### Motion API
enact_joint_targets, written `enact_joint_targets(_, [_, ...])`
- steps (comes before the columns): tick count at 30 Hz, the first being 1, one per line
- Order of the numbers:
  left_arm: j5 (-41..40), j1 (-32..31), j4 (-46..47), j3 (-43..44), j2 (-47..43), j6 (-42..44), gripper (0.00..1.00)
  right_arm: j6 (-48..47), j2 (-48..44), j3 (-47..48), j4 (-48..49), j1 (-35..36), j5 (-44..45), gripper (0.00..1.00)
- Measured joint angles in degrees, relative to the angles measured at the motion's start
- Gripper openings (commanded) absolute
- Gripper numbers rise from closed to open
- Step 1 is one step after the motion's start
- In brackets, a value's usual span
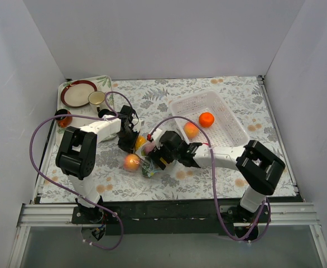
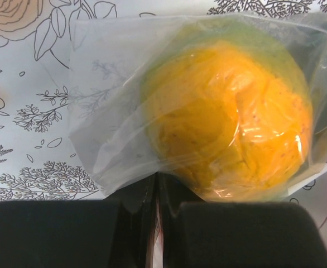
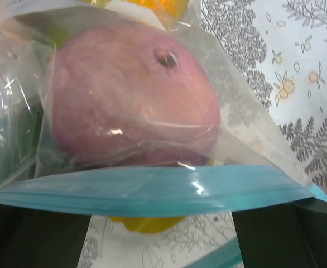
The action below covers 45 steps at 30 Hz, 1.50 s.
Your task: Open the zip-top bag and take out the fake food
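The zip-top bag (image 1: 147,155) lies mid-table between my two grippers. My left gripper (image 1: 130,138) is shut on a fold of the bag's clear plastic (image 2: 113,139), and in the left wrist view (image 2: 157,192) its jaws meet. A yellow-orange fake fruit (image 2: 230,117) sits inside the plastic just ahead. My right gripper (image 1: 155,154) is open, its jaws wide apart in the right wrist view (image 3: 160,229). The blue zip strip (image 3: 152,190) runs across them. A purple-pink fruit (image 3: 130,95) fills the bag behind the strip, and a yellow piece (image 3: 147,223) lies below it. An orange fruit (image 1: 131,162) and a green piece (image 1: 148,168) lie at the bag's near end.
A white mesh basket (image 1: 229,114) at the right holds an orange fruit (image 1: 206,119) and a peach-coloured one (image 1: 191,130). A tray (image 1: 104,81) at the back left carries a red-rimmed plate (image 1: 78,93) and a cup (image 1: 96,98). A small orange jar (image 1: 63,119) stands by the left wall.
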Motion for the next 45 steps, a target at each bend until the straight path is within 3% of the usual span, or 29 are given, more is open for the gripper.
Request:
enact_joint_targets(4, [-0.28,0.04,-0.11,0.0,0.0,0.07,0.0,-0.09,4.22,3.02,0.76,-0.04,-0.85,0.82])
enact_joint_targets(5, [-0.39,0.04,-0.17,0.0,-0.02,0.15,0.0,-0.13,4.92,3.26,0.72,-0.07,-1.03,0.69])
enact_joint_targets(8, [-0.46,0.04,-0.2,0.0,-0.04,0.39,0.0,0.13,5.68,3.3,0.24,-0.11,-0.68,0.48])
enact_joint_targets(14, [-0.63,0.0,-0.22,0.0,-0.04,0.46,0.0,1.42,-0.39,-0.61,-0.61,-0.37,-1.01,0.45])
enact_joint_targets(21, [-0.63,0.0,-0.17,0.0,-0.04,0.46,0.0,1.14,-17.75,-6.03,-2.95,-0.7,-7.89,0.42])
enact_joint_targets(23, [-0.59,0.0,-0.17,0.0,-0.04,0.46,0.0,1.14,-21.57,-6.03,-3.65,-1.11,-8.26,0.45])
enact_joint_targets(28, [-0.44,-0.02,-0.15,0.0,-0.04,0.46,0.0,2.71,-29.9,-10.1,-2.12,-4.94,1.68,0.36])
enact_joint_targets(31, [-0.28,-0.02,-0.17,0.0,-0.04,0.46,0.0,6.54,-32.59,-12.24,-2.54,-12.79,10.45,0.3])
enact_joint_targets(32, [-0.24,-0.02,-0.17,0.0,-0.04,0.46,0.0,8.63,-32.26,-12.17,-2.62,-16.35,13.55,0.36])
enact_joint_targets(35, [-0.11,-0.02,-0.17,0.0,-0.04,0.48,0.0,12.63,-29.59,-10.62,-5.62,-22.4,18.73,0.98])
enact_joint_targets(41, [0.11,-0.02,-0.2,0.0,-0.04,0.46,0.0,16.55,-20.35,-3.23,-13.9,-24.15,20.26,0.99])
enact_joint_targets(45, [0.11,-0.02,-0.2,0.0,-0.04,0.46,0.0,13.75,-21.2,-2.84,-13.64,-20.74,20.72,0.93])
